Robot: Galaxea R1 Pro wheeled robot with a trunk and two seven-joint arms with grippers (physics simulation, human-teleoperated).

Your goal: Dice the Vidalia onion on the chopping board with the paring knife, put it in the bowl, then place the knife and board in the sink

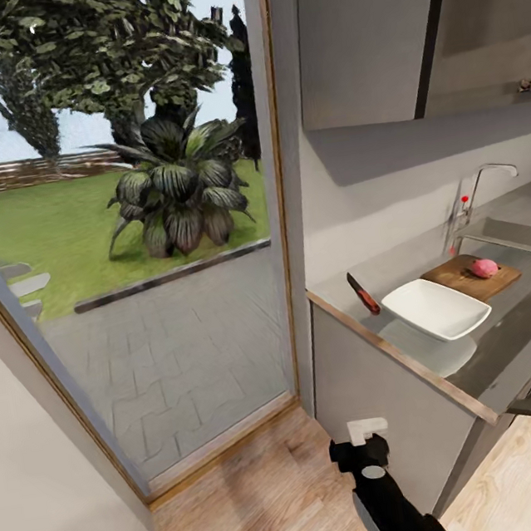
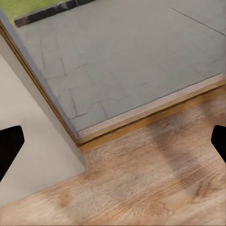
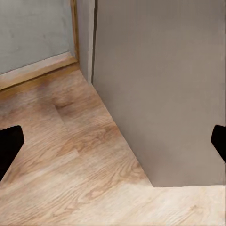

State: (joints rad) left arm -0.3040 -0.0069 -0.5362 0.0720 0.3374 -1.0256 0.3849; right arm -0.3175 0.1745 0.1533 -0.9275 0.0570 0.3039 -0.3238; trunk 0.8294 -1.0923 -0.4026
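On the grey countertop, at about four o'clock in the head view, the white bowl sits between the paring knife and the chopping board. The pink onion lies on the board, and the sink with its chrome tap is beyond it. Both wrist views show dark fingertips spread wide over wooden floor, holding nothing. The right arm hangs at six o'clock.
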